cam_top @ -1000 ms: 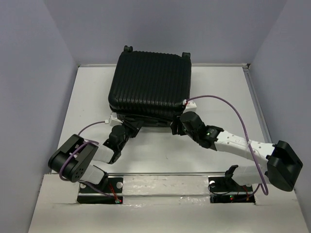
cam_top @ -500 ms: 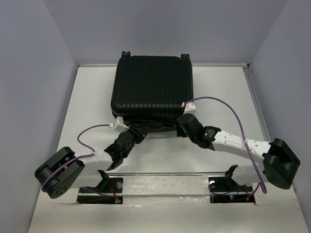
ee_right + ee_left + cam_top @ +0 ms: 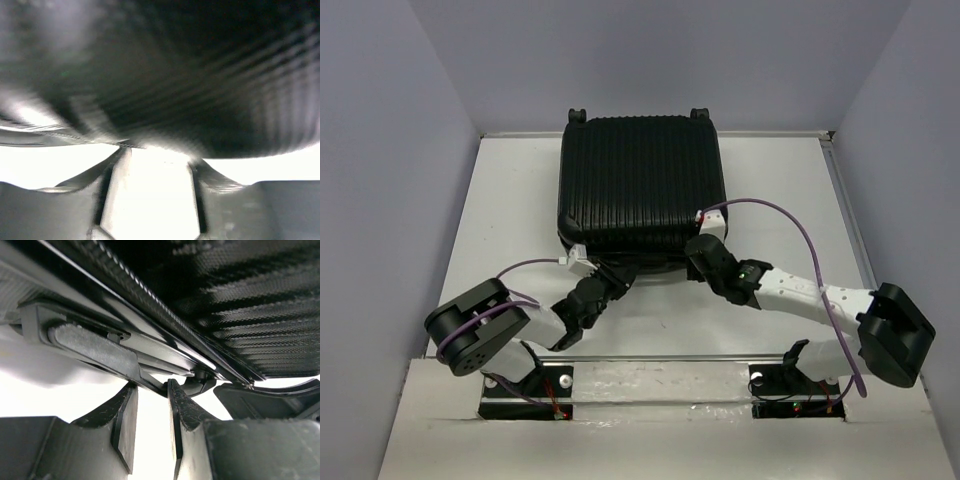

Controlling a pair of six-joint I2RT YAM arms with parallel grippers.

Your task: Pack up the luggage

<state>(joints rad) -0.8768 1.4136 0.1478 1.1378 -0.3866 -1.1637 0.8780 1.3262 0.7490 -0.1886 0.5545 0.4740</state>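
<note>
The luggage [image 3: 640, 180] is a black ribbed hard-shell suitcase lying flat at the back middle of the table, its two wheels on the far side. My left gripper [image 3: 612, 282] is at its near edge, left of the middle. In the left wrist view that gripper [image 3: 151, 387] is open by a narrow gap, its tips up against the suitcase's lower rim [image 3: 95, 347], with only bright table between the fingers. My right gripper [image 3: 698, 250] is at the near right corner. In the blurred right wrist view it [image 3: 157, 157] is open under the shell [image 3: 200, 75].
The white table [image 3: 510, 200] is closed in by grey walls on the left, back and right. A metal rail [image 3: 660, 357] runs along the near edge by the arm bases. Purple cables [image 3: 790, 215] loop over both arms.
The suitcase's top shell has sunk and settled a little right and nearer. My left arm swung out and back, its gripper moving right along the near edge. The right jaws have narrowed.
</note>
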